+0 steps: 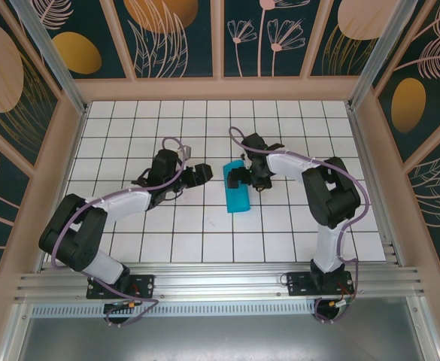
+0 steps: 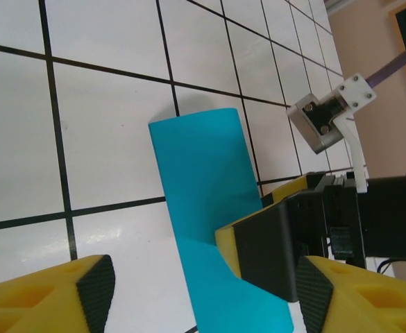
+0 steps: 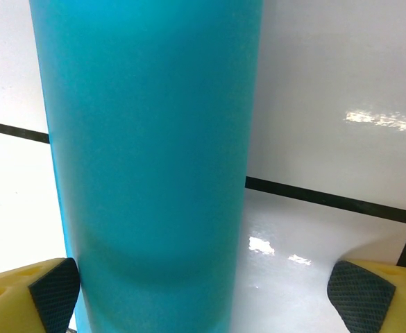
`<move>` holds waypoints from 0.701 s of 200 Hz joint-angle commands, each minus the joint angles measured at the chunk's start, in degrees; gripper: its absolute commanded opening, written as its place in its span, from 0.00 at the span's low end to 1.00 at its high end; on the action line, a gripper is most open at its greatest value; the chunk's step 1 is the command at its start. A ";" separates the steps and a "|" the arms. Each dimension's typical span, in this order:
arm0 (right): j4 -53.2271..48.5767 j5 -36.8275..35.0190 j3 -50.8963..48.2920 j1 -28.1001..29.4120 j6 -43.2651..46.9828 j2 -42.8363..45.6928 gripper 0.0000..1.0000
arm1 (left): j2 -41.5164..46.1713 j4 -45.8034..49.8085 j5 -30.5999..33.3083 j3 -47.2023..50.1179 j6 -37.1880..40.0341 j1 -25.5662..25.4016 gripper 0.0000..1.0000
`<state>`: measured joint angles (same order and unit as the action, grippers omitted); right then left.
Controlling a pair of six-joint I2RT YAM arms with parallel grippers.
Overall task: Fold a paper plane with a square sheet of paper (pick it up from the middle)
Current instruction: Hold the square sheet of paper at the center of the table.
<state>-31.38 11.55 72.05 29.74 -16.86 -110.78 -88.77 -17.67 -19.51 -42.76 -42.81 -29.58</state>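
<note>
Left end effector [image 1: 199, 174]: jaws standing well apart, nothing between the pads [image 2: 95, 281]. It sits well above the worktop [image 1: 129, 241], just left of the paper and apart from it.

Right end effector [image 1: 240, 179]: jaws spread wide, set over the far half of the paper. One pad [image 3: 50, 288] is at the paper's edge, the other is well clear of it, and no grip is closed on it.

Square sheet of paper [image 1: 236, 194]: teal-blue, matte, doubled over into a narrow strip with a rounded, bulging fold. It lies near the middle of the white grid-lined worktop, long axis running near to far.
</note>
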 commanded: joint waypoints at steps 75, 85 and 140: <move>-0.27 -2.76 -3.31 -0.12 -0.01 -7.67 0.99 | -12.39 -1.32 1.53 -7.76 -11.80 -4.83 0.00; -0.12 -2.75 -3.46 -0.11 -0.23 -7.70 0.99 | -13.70 -2.35 1.34 -8.33 -12.95 -5.26 0.00; 0.39 -2.40 -3.94 -0.12 -0.57 -7.97 0.99 | -19.00 -6.31 0.00 -10.63 -17.20 -5.96 0.00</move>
<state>-31.70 11.40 72.34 29.74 -17.06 -111.18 -106.08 -20.32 -18.65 -51.62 -56.99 -35.35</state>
